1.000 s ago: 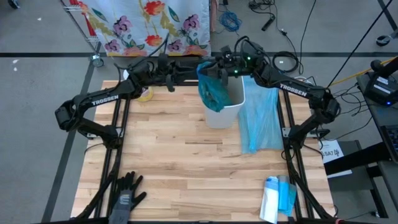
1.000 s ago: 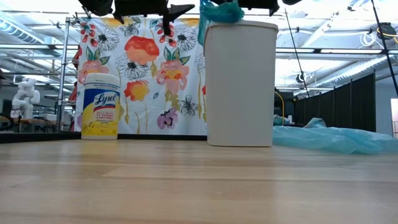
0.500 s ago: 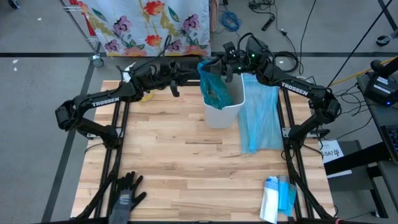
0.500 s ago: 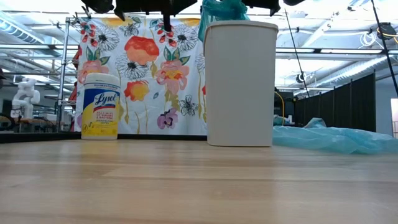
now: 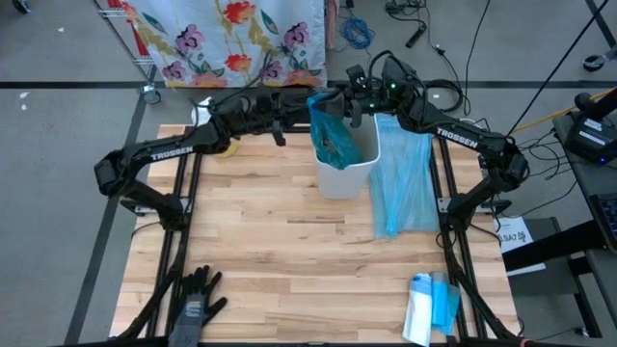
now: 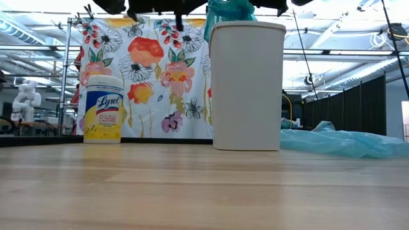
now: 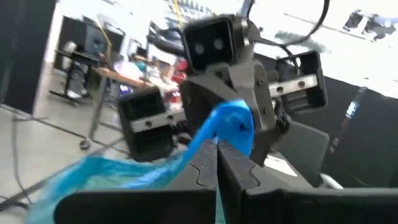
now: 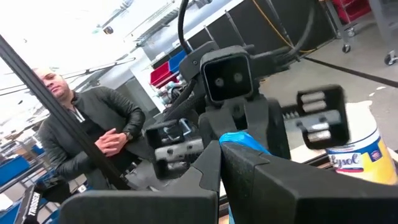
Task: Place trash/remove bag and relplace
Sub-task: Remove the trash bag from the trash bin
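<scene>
We hold the blue bag (image 5: 333, 143) above the white bin (image 5: 352, 166), which stands near the table's (image 5: 289, 251) far edge, right of its middle. Small trash scraps show inside the bag. Our left gripper (image 5: 307, 101) is closed on the bag's top edge from the left; our right gripper (image 5: 349, 104) is closed on the same gathered edge from the right, fingertips facing. A spare blue bag (image 5: 403, 183) lies flat just beside the bin, toward the right edge. Lysol canister (image 6: 103, 108): far-left corner. Black glove (image 5: 194, 301): near-left corner. A person (image 8: 87, 134) stands beyond the table.
</scene>
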Tool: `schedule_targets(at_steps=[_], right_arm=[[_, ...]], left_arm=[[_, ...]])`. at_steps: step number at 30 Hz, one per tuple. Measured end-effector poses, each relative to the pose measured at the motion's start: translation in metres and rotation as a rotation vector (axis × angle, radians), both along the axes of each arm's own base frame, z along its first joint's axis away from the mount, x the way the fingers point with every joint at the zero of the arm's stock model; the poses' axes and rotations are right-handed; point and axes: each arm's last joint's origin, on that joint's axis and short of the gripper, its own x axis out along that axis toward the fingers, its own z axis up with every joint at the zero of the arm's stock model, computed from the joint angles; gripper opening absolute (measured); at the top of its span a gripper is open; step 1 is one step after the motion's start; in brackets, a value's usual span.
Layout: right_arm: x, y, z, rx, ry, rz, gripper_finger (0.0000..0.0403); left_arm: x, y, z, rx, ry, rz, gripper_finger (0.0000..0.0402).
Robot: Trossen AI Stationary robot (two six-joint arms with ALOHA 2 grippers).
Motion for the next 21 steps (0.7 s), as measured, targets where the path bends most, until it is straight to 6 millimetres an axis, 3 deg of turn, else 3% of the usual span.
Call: schedule_targets(at_steps=[21], right_arm=[[-0.003,-0.003,0.002,-0.010,-0.011,0.020,0.0000]], left_arm=[[0.049,0.000,0.004,0.017,0.036,-0.194,0.0000]])
